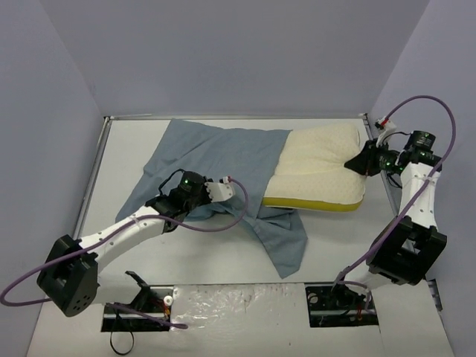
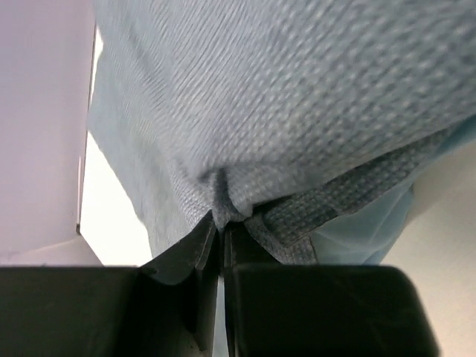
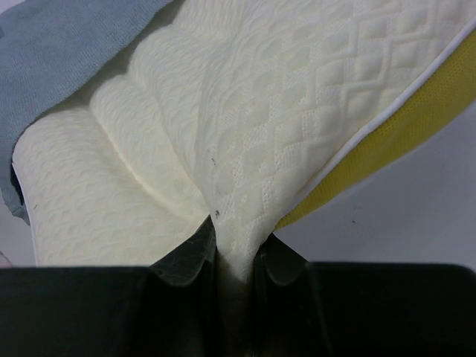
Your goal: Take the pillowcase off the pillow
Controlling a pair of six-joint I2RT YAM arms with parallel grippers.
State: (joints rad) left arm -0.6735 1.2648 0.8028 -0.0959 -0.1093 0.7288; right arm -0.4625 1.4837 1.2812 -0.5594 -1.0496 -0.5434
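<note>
We had the left tool (image 2: pixel 221 230) closed on a bunched fold of the pillowcase (image 2: pixel 297 97), the grey-blue weave pinched tight between its two dark fingers with almost no gap. From that pinch the cloth rose and spread across much of the left wrist view. Seen from above, this tool sat over the middle of the desk (image 1: pixel 223 256), a little toward its left edge. The cloth fanned from there to the far edge and trailed a loose flap down toward the near edge.

Our right tool (image 3: pixel 236 245) was shut on a pinch of the pillow (image 3: pixel 260 97), its fingers drawing the cream quilted surface into a ridge. The grip lay at the pillow's right end, close to the desk's right edge. The pillow itself lay toward the far right corner, mostly bare, with its yellow band (image 1: pixel 312 202) facing the near edge. Its left end met the pillowcase, which lapped over it. We could not tell how much of the pillow remained inside.
</note>
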